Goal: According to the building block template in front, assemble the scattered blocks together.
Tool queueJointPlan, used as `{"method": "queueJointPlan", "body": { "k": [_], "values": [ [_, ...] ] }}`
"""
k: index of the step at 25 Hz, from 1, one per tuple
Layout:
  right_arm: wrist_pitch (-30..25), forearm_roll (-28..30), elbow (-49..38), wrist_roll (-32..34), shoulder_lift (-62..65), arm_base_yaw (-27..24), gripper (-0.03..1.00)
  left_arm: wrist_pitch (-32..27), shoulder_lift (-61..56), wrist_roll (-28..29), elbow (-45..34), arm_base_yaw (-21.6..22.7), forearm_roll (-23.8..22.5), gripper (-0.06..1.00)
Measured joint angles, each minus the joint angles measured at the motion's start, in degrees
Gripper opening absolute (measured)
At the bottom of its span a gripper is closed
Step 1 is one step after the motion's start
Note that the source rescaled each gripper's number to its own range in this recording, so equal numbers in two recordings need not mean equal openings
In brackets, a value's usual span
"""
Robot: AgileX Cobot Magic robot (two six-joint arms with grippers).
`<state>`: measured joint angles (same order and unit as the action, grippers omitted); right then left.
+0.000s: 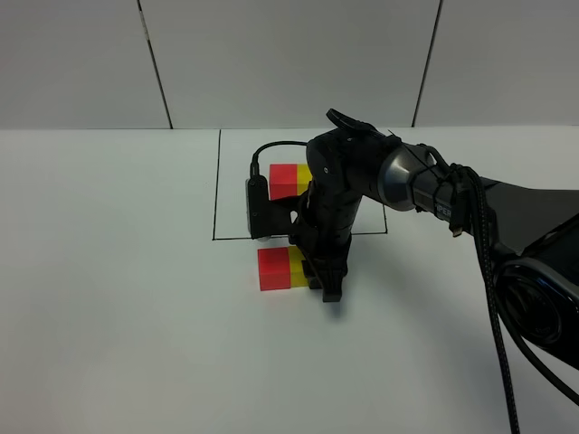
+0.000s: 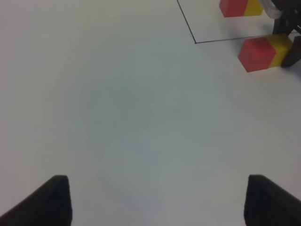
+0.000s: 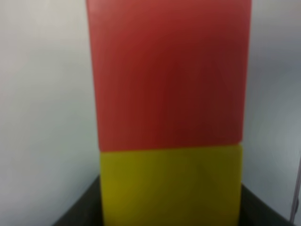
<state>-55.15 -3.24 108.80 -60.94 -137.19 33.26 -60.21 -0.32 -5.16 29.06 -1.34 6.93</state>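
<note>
A red block (image 1: 272,269) and a yellow block (image 1: 298,266) lie joined side by side on the white table, just in front of the outlined square. The template pair, red (image 1: 283,181) and yellow (image 1: 304,175), sits inside the square. My right gripper (image 1: 318,277) points straight down and is shut on the yellow block (image 3: 171,186), which touches the red block (image 3: 169,70); its fingers (image 3: 77,209) flank the yellow one. My left gripper (image 2: 160,202) is open and empty over bare table, far from the joined pair (image 2: 256,52). It is out of the exterior high view.
A thin black square outline (image 1: 217,181) marks the template area at the table's middle back. The right arm (image 1: 407,176) reaches across from the right and partly hides the template. A grey panelled wall stands behind the table.
</note>
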Motion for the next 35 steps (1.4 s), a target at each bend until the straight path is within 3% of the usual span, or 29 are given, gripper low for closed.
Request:
{"method": "queueJointPlan", "body": {
  "k": [18, 20, 23, 25, 27, 30, 35],
  "values": [
    [-0.1, -0.7, 0.0, 2.3, 0.0, -0.1, 0.03, 0.0, 0.0, 0.1, 0.0, 0.0, 0.0, 0.77],
    [0.1, -1.6, -0.1, 2.5, 0.0, -0.1, 0.18, 0.0, 0.0, 0.0, 0.0, 0.0, 0.0, 0.77],
    [0.1, -1.9, -0.1, 4.2, 0.5, 0.0, 0.54, 0.0, 0.0, 0.0, 0.0, 0.0, 0.0, 0.77],
    [0.0, -2.0, -0.2, 7.0, 1.8, -0.2, 0.77, 0.0, 0.0, 0.0, 0.0, 0.0, 0.0, 0.77],
    [0.0, -2.2, -0.2, 12.7, 4.0, -0.7, 0.91, 0.0, 0.0, 0.0, 0.0, 0.0, 0.0, 0.77],
    [-0.1, -2.5, -0.2, 24.8, 7.7, -3.2, 0.98, 0.0, 0.0, 0.0, 0.0, 0.0, 0.0, 0.77],
    [-1.8, -1.3, -0.4, 41.5, 12.3, -12.4, 1.0, 0.0, 0.0, 0.0, 0.0, 0.0, 0.0, 0.77]
  ]
}}
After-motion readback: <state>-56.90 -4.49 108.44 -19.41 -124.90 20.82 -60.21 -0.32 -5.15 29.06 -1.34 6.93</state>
